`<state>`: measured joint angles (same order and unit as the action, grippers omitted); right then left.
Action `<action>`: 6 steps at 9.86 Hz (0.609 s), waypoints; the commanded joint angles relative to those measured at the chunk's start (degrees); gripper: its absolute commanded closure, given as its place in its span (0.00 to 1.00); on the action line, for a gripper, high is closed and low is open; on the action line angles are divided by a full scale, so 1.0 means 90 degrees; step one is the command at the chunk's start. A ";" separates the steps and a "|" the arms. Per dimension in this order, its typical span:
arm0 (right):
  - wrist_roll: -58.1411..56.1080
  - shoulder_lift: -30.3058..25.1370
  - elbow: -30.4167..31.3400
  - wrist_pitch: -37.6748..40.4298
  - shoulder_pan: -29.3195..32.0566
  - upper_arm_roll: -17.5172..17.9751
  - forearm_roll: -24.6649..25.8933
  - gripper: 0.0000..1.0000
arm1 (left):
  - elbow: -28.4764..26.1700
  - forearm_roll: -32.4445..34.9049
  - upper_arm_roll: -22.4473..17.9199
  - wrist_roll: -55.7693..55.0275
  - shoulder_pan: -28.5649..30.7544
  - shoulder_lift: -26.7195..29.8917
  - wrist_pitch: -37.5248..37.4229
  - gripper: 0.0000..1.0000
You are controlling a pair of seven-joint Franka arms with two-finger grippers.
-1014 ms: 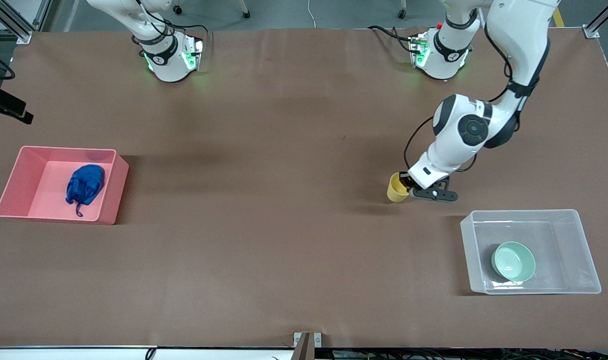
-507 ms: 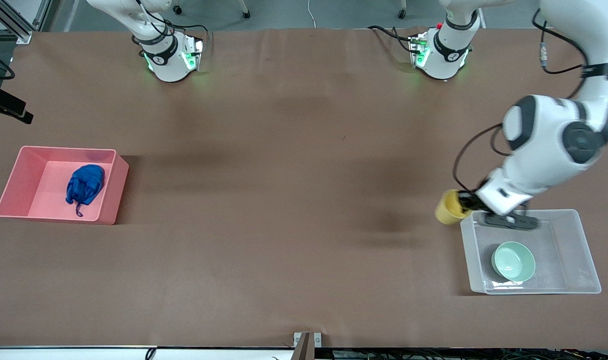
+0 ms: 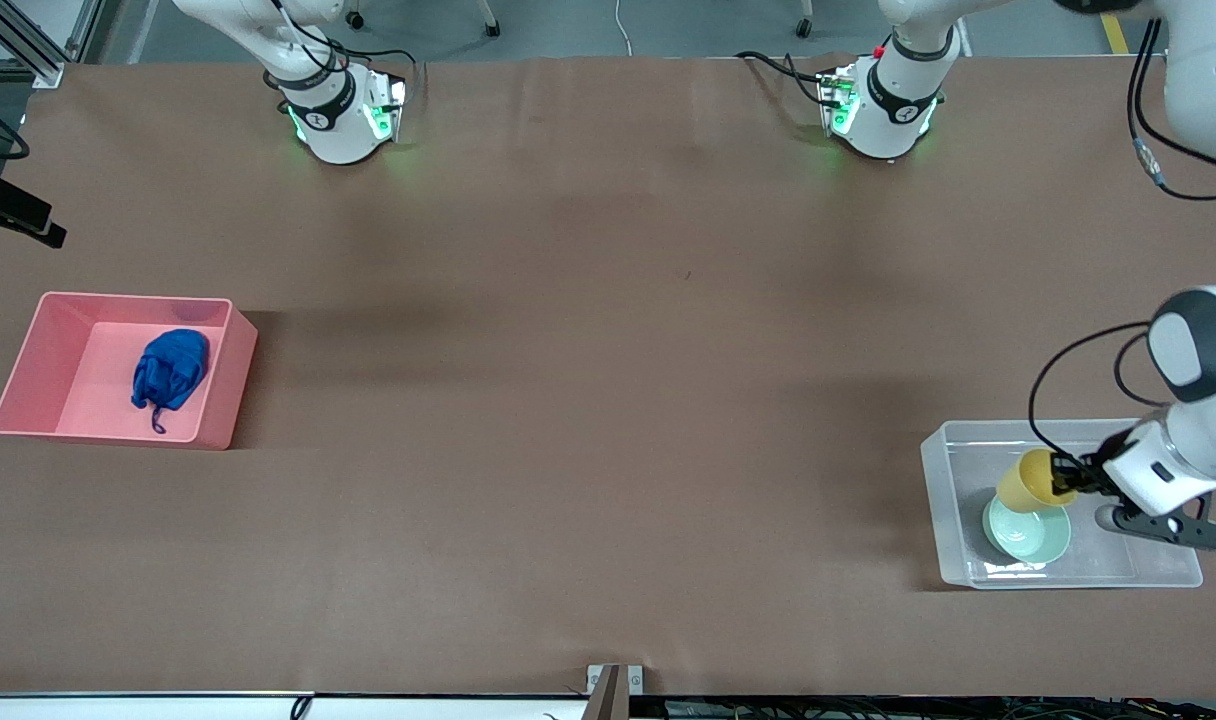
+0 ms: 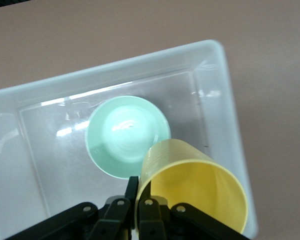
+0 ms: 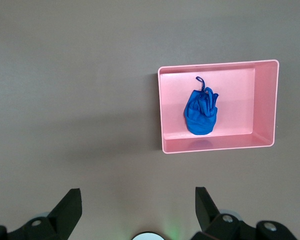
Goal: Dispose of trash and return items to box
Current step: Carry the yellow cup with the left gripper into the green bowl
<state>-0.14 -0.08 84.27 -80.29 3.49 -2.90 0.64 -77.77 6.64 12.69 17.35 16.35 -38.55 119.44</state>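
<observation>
Front view: holds the smooth yellow cup tilted in the left gripper, fingers pinching its rim, over the clear plastic box at the left arm's end of the table. Overlaps the pale mint-green bowl lying round and glossy in the box. Half a second ago hung just outside the box's rim; a second ago, over bare table. Shows the crumpled blue trash in the opaque pink bin at the right arm's end, unchanged.

Left wrist view: looks down past black fingers clamped on the cup's thin wall (one inside, one outside), mouth open toward the camera, bowl below, box wall translucent.

Right wrist view: gives what the front view shows only in part, the right gripper, waiting spread wide and empty high over the table, with the trash and its thin tail in the bin.
</observation>
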 commanded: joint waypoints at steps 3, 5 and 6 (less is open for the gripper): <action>-0.0062 0.0000 -0.0047 0.0064 0.0042 0.0019 -0.0032 0.00 | 0.0438 0.0141 -0.0189 0.0328 0.0068 -0.0930 0.0164 1.00; -0.0062 0.0000 -0.0047 0.0064 0.0042 0.0019 -0.0023 0.00 | 0.0438 0.0141 -0.0384 0.0454 0.0068 -0.1087 0.0555 1.00; -0.0062 0.0000 -0.0047 0.0064 0.0042 0.0019 -0.0023 0.00 | 0.0438 0.0141 -0.0404 0.0455 0.0068 -0.1165 0.0577 1.00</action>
<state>-0.15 -0.08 84.27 -80.23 3.50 -2.90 0.64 -75.17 6.73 9.53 20.72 17.16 -46.40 123.88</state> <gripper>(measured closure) 0.000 0.969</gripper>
